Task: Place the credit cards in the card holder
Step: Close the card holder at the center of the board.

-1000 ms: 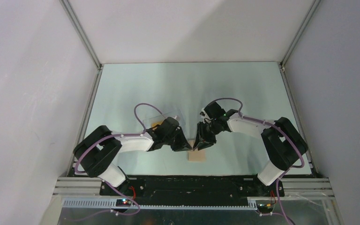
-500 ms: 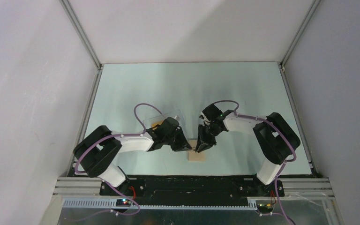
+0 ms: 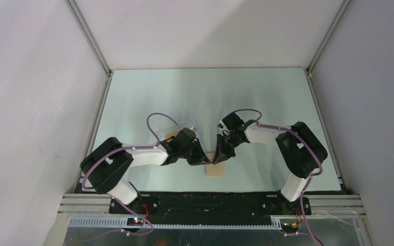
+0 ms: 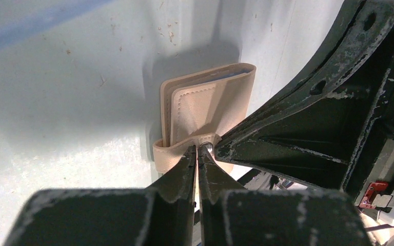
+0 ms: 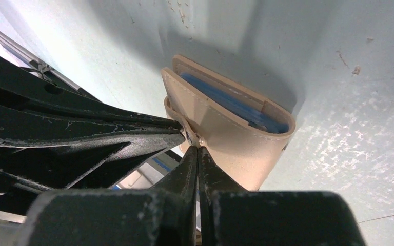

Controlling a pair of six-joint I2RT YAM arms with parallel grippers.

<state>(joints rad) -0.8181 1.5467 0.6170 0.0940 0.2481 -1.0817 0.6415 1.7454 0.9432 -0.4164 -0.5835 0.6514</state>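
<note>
The tan card holder (image 3: 216, 169) lies folded near the front middle of the table, with blue pockets (image 5: 236, 105) showing inside. My left gripper (image 3: 208, 161) is shut, its tips (image 4: 198, 148) pinching the holder's snap strap (image 4: 174, 154). My right gripper (image 3: 216, 160) is also shut, its tips (image 5: 199, 147) pinching the holder's flap edge (image 5: 220, 133) at the same snap spot, tip to tip with the left fingers (image 5: 107, 136). An orange-yellow credit card (image 3: 172, 135) shows partly behind the left wrist, in a clear box; how many cards there are is hidden.
The clear plastic box (image 3: 183, 125) lies on the table just behind the left wrist. Grey walls enclose the table on three sides. The black front rail (image 3: 210, 200) runs just in front of the card holder.
The right arm's elbow has swung left and its gripper has come down a little and shut beside the left gripper at the card holder. The left arm and the holder have stayed put.
</note>
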